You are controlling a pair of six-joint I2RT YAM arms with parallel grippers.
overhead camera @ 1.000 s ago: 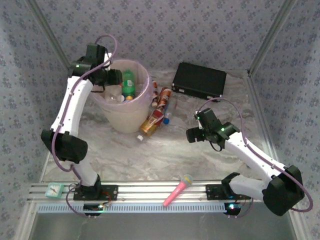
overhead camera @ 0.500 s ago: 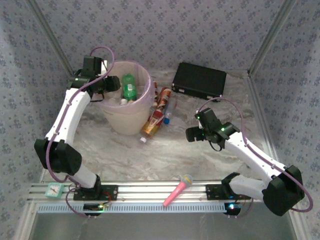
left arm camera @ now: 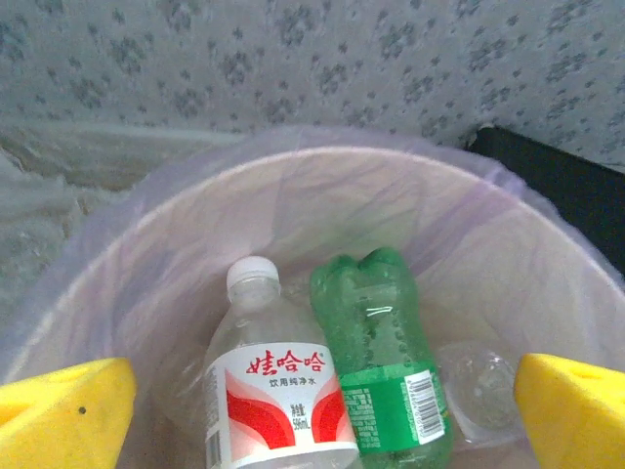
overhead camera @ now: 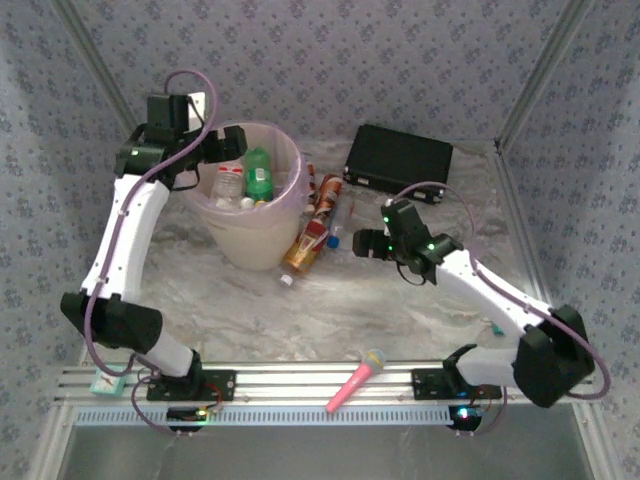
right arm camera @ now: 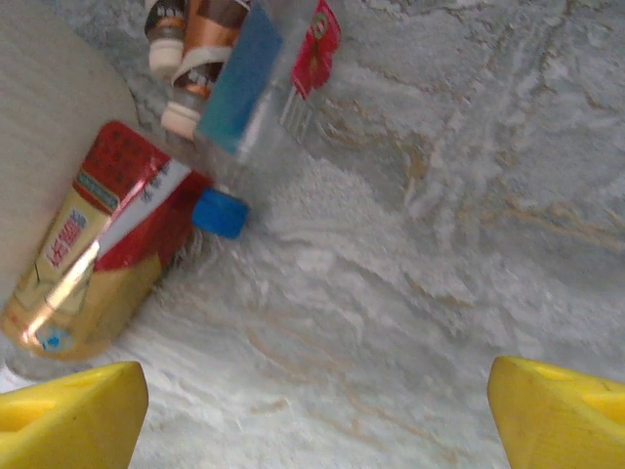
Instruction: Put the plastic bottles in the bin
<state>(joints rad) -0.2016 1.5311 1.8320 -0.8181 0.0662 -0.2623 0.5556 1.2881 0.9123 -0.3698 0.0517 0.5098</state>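
The bin (overhead camera: 262, 238) is a pale-pink bucket at the back left. Inside it lie a clear bottle with a red and white label (left arm camera: 273, 391) and a green bottle (left arm camera: 386, 362). My left gripper (overhead camera: 228, 146) hangs open over the bin's left rim (left arm camera: 322, 161), nothing between its yellow fingertips (left arm camera: 59, 410). Right of the bin, several bottles lie on the table: an orange-brown one with a red label (right arm camera: 93, 269), a clear one with a blue cap (right arm camera: 220, 213) and brown ones (right arm camera: 195, 49). My right gripper (overhead camera: 362, 243) stands open just right of them, empty.
A flat black case (overhead camera: 400, 162) lies at the back right. A pink toy microphone (overhead camera: 357, 378) rests on the front rail, and a small teal clock (overhead camera: 103, 380) sits at the rail's left end. Papered walls close in the back and sides.
My left gripper has opened over the bin and risen a little; the red-labelled bottle now lies inside. My right arm has swung left toward the bottles beside the bin.
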